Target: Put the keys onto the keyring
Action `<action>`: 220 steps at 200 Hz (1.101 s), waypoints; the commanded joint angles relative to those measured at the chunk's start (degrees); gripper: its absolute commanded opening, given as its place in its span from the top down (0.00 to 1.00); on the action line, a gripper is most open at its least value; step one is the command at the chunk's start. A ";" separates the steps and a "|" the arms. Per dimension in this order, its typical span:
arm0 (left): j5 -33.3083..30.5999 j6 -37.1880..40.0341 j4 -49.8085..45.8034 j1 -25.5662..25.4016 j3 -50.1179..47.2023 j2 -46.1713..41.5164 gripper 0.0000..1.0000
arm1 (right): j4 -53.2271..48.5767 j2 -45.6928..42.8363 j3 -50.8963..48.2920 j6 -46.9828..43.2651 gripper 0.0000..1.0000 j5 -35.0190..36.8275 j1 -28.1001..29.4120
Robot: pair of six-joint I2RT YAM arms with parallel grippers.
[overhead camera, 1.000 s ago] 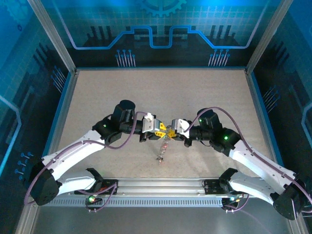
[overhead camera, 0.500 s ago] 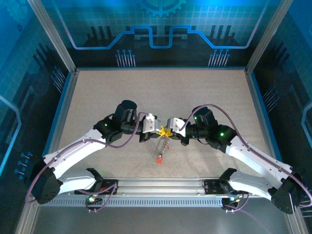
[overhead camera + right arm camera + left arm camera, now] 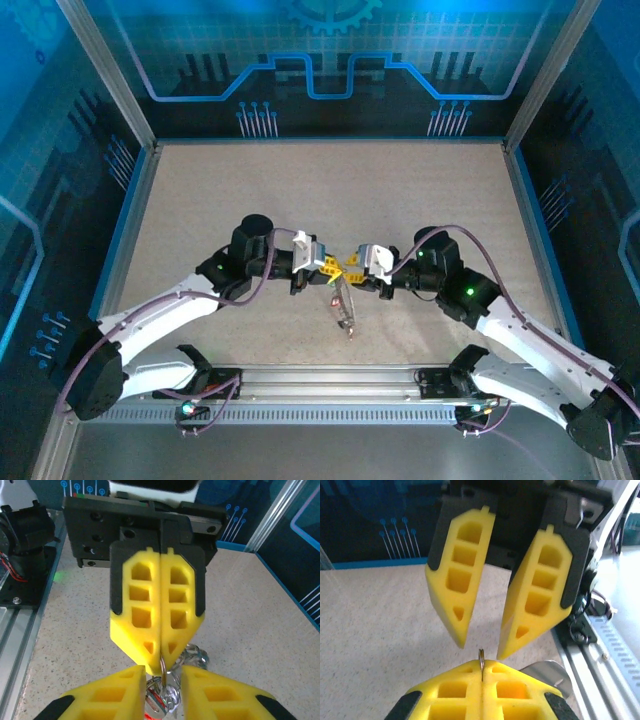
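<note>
Bench (image 3: 200, 200), near-centre: we note the two arms meeting tip to tip. Left pincer (image 3: 328, 266) is pressed together on the keyring (image 3: 481, 659), which stands upright, edge-on to both wrist cameras. Right pincer (image 3: 481, 647) is apart, its fingers straddling the ring. The keys (image 3: 345, 312) trail from the ring toward the bench's near edge, long axis slanting slightly right.

Left pincer (image 3: 482, 664) closed, right pincer (image 3: 162, 674) parted.
</note>
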 commanded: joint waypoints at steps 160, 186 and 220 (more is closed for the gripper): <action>6.90 -12.08 29.43 -0.22 -4.62 1.80 1.00 | 10.84 -3.53 -7.02 6.96 0.61 -9.69 -4.68; 6.89 -13.00 31.06 -0.24 -4.55 2.38 1.00 | 10.91 -4.23 -7.86 8.74 0.58 -10.26 -4.66; 6.62 -14.22 33.82 -0.25 -4.72 3.20 1.00 | 12.91 -4.00 -9.57 11.15 0.58 -9.40 -4.72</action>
